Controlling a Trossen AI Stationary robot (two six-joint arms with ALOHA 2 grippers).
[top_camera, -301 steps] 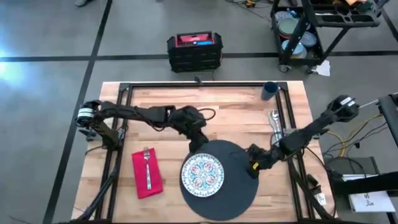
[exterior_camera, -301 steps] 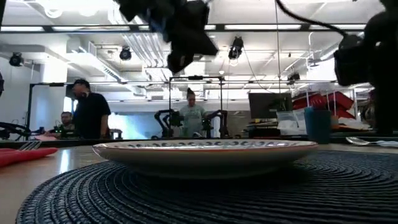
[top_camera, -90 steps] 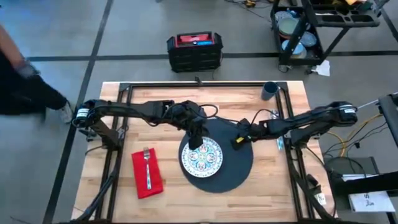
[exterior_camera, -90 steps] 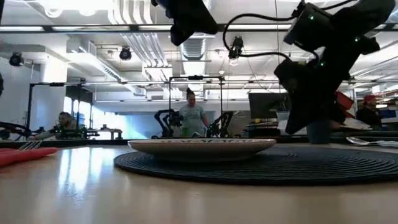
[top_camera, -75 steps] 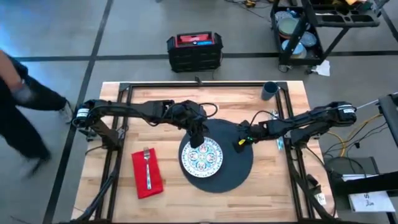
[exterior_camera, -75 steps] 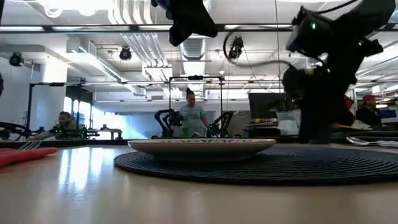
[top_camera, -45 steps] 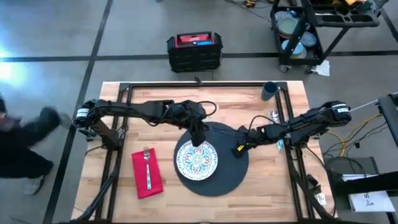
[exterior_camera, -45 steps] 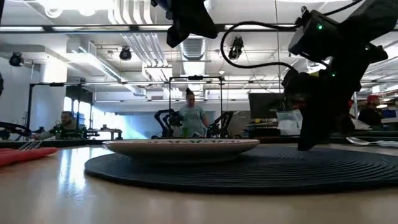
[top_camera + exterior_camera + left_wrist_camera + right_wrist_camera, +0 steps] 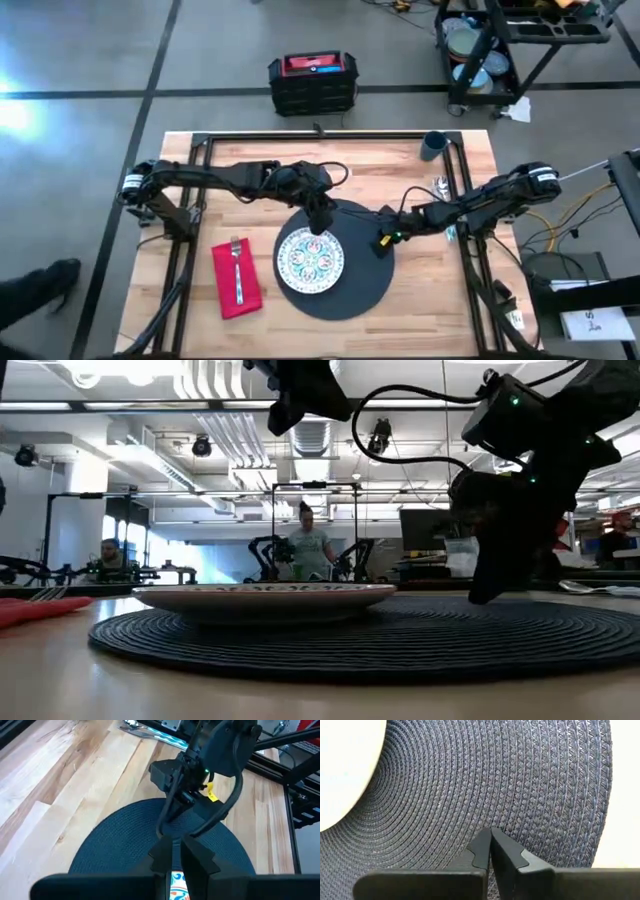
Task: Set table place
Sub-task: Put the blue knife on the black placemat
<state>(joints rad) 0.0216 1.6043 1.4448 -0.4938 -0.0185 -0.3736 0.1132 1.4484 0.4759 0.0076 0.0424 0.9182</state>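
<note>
The round dark mat (image 9: pixel 362 285) lies mid-table with the patterned white plate (image 9: pixel 310 262) resting on its left half. My right gripper (image 9: pixel 384 240) is shut, its tips down on the mat's right edge. My left gripper (image 9: pixel 320 224) hovers well above the plate's far rim (image 9: pixel 262 592), and a narrow empty gap shows between its fingers (image 9: pixel 176 854). The red napkin (image 9: pixel 228 292) lies flat left of the mat, and the fork (image 9: pixel 237 262) lies on it. The blue cup (image 9: pixel 433 146) stands at the far right. Silver cutlery (image 9: pixel 442 188) lies by the right rail. My right gripper presses its shut fingertips (image 9: pixel 485 845) down on the mat's woven top, close to its right edge (image 9: pixel 390 250). It slants down from the table's right side (image 9: pixel 480 592). The mat lies flat on the table under it, with the plate on it.
Black rails (image 9: pixel 462 200) run along the table's sides and far edge. Bare wood (image 9: pixel 430 300) lies right of the mat and near the front edge. A black and red case (image 9: pixel 312 82) and a cart (image 9: pixel 500 50) stand on the floor beyond the table.
My right gripper has come down onto the mat near its right edge. The mat, with the plate riding on it, has slid toward the table's left edge and a little toward the near edge.
</note>
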